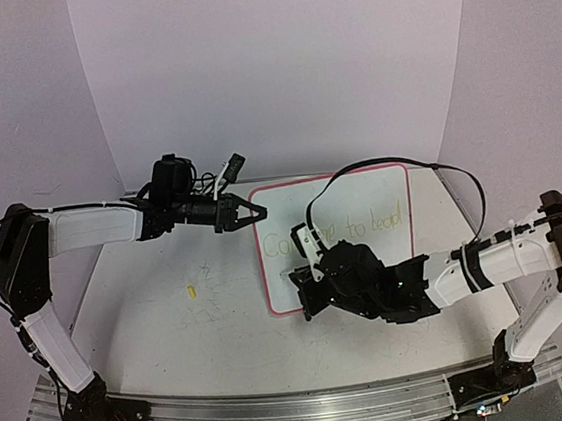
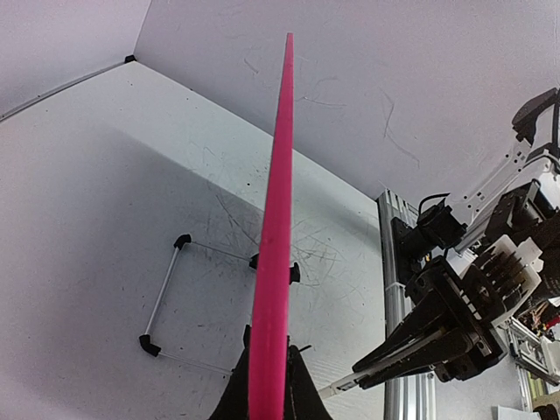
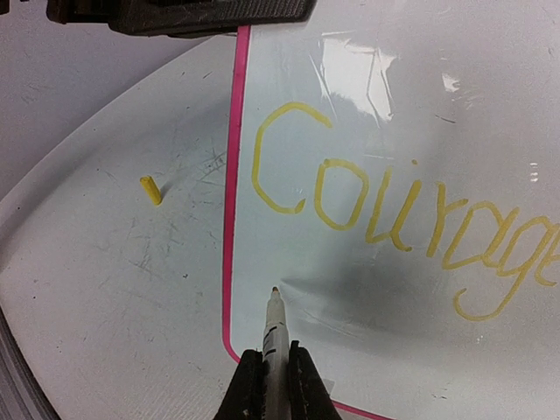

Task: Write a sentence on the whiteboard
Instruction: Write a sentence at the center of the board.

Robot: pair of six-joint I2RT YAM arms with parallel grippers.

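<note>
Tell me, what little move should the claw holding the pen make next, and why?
Probably ease the marker tip onto the whiteboard to start a second line. The right claw holds it over blank board just under the "C" of the sentence, near the pink rim; whether it already touches is unclear. The left claw grips the board's edge.

Left arm [image 1: 97,228], right arm [image 1: 487,261], jaws clamped

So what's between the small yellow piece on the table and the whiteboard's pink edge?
Only bare, scuffed table between yellow piece and whiteboard; right wrist view shows it.
</note>
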